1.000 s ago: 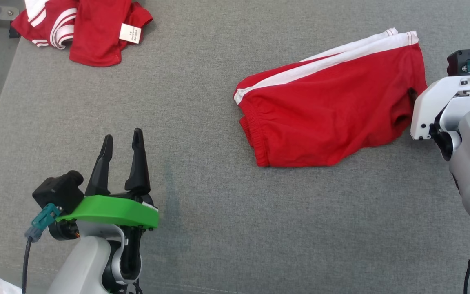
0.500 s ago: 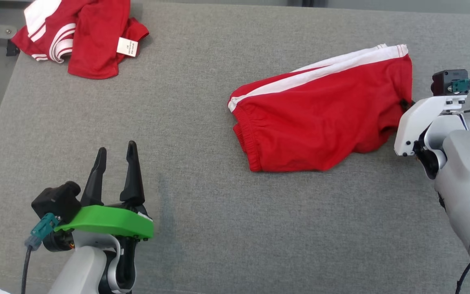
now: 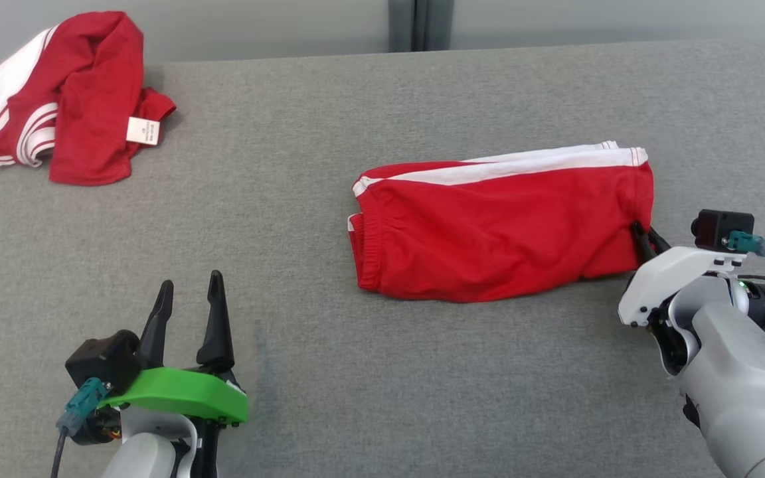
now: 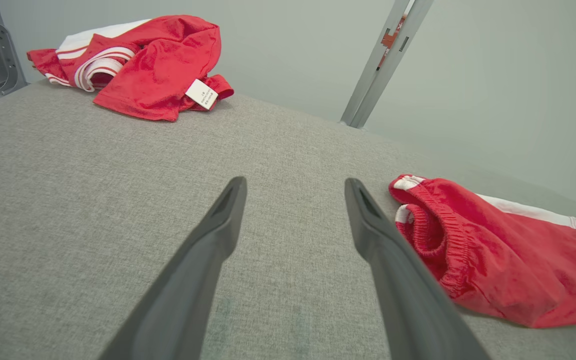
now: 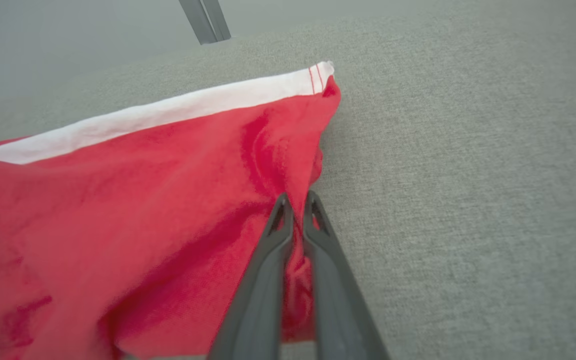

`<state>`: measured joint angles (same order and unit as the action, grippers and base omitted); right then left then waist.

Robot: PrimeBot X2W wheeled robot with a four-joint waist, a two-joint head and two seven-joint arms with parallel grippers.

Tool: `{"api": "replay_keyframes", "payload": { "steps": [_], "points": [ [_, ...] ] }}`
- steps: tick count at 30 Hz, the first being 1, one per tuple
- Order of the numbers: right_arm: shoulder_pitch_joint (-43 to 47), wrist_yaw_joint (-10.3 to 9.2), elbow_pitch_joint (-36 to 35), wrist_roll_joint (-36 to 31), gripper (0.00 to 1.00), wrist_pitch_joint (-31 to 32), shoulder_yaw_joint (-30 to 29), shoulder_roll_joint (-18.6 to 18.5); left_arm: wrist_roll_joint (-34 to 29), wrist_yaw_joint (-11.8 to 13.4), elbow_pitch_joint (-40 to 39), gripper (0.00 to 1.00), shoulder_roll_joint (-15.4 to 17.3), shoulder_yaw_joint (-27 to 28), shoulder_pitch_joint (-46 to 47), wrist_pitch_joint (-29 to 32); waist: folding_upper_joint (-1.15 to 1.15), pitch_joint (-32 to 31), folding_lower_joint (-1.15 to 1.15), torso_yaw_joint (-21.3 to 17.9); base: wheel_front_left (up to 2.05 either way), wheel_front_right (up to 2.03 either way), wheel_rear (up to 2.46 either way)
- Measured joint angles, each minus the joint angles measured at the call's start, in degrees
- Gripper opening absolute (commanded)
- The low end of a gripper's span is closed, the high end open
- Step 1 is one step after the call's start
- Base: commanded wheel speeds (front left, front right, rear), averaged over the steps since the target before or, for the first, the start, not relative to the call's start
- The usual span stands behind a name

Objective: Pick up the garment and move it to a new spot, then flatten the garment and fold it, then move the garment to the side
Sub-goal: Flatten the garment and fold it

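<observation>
Red garment (image 3: pixel 502 232), bright, with a white band (image 3: pixel 522 167) along its far edge, two thin red lines crossing the band's end. The heaped garment (image 3: pixel 84 86) is red too, white-striped, white label (image 3: pixel 142 130). The surface (image 3: pixel 276 199) is mottled grey. The left gripper (image 3: pixel 190 287) shows black fingers (image 3: pixel 218 318), green bracket (image 3: pixel 176 398).

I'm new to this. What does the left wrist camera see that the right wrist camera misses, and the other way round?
Left wrist view, not the right: the left gripper, open and holding nothing; a crumpled red garment with a white label at the table's far corner; and the elastic waistband of the folded red shorts.
Right wrist view, not the left: the right gripper shut on the shorts' opposite edge, near the stitched end of the white stripe.
Both: the shorts and the grey table.
</observation>
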<state>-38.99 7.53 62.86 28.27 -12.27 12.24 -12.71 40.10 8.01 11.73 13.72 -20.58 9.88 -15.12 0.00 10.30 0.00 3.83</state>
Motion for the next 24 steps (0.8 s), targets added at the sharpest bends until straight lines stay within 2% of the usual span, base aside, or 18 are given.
{"api": "replay_keyframes", "payload": {
  "steps": [12,19,24],
  "points": [
    [4.77,0.00,-3.60,-0.43,0.00,-2.21,-2.55,0.59,-2.92,-1.03,1.81,1.00,-1.55,2.11,-1.82,0.00,0.00,-3.35,0.00,-4.36,0.00,0.00,0.00],
    [4.76,0.00,-4.54,-1.48,0.00,-2.31,-3.89,1.02,-3.87,-1.90,2.45,1.00,-2.33,2.34,-1.86,0.00,0.00,-3.49,0.00,-3.45,0.00,0.00,0.00],
    [4.60,0.00,-9.12,-3.34,0.00,-2.12,-0.89,3.41,-4.43,-2.08,2.54,1.00,-3.00,2.87,-1.87,0.00,0.00,-3.80,0.00,-2.18,0.00,0.00,0.00]
  ]
}}
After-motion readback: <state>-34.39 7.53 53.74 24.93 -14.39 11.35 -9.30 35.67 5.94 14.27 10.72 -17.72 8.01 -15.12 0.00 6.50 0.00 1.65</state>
